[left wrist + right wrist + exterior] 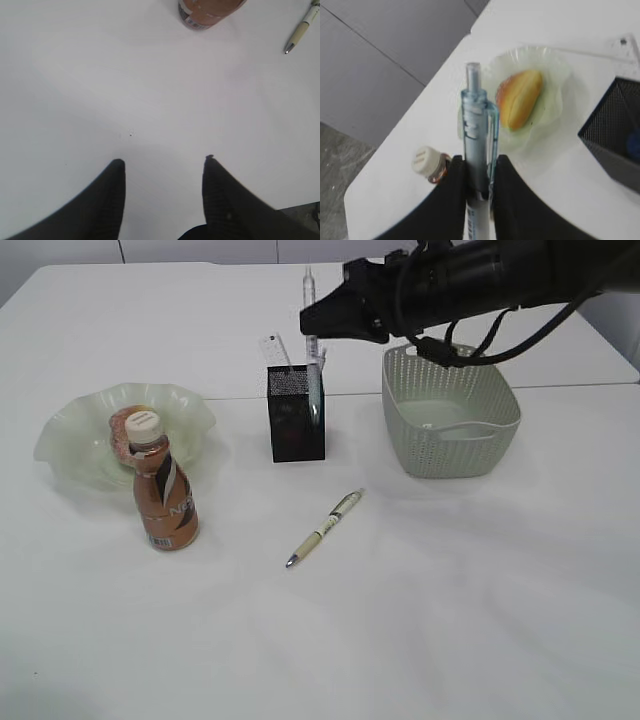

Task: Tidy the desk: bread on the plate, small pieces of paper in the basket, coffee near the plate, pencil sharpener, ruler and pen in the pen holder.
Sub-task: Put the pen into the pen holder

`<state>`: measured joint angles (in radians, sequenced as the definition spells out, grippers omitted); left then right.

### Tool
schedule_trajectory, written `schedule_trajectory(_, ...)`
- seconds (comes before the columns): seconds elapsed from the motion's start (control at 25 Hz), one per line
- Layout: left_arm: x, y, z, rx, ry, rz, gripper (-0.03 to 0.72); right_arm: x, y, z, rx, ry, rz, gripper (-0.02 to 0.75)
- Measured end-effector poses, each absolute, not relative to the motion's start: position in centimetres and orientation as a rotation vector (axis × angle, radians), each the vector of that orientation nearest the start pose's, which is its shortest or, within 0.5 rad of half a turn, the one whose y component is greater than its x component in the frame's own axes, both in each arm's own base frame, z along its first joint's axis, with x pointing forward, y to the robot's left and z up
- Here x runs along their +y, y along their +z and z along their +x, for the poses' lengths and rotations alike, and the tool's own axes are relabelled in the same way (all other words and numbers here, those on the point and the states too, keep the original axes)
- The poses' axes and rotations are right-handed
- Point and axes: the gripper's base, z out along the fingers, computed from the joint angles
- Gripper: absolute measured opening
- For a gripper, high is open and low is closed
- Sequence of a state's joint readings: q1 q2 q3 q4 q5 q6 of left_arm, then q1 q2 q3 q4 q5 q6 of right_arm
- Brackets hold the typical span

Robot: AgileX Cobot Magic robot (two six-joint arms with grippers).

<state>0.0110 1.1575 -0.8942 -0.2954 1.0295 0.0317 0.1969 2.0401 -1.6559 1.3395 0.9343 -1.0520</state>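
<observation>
My right gripper [479, 165] is shut on a pale blue pen [477, 120], held upright with its lower end still outside the black mesh pen holder [296, 425]. In the exterior view the gripper [314, 320] reaches in from the right. The clear ruler [272, 348] stands in the holder. The bread [520, 97] lies on the green plate [70, 440]. The coffee [165, 495] stands upright at the plate's front edge. A cream pen [325, 528] lies on the desk [450, 600]. My left gripper [162, 162] hangs open over bare desk. The pencil sharpener and paper pieces are hidden.
The grey-green basket [450, 455] stands right of the pen holder, under my right arm. In the left wrist view, the coffee's base [207, 10] and the cream pen's tip [300, 32] lie at the top edge. A seam crosses the desk behind the holder.
</observation>
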Motion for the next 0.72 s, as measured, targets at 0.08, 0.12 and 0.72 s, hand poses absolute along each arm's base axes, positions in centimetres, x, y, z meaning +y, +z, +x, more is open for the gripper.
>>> schedule_trajectory(0.08,-2.1,29.3,20.5,2.752,-0.379,-0.116,0.370,16.0,27.5,43.7,1.960,1.178,-0.566,0.088)
schedule_trajectory(0.12,-2.1,29.3,20.5,2.759,-0.381,-0.115,0.370,16.1,27.4,44.1,1.919,1.190,-0.550,0.088)
schedule_trajectory(0.72,-1.8,29.1,20.2,2.800,-0.338,-0.092,0.370,16.7,22.8,48.6,1.699,1.054,-0.604,0.088)
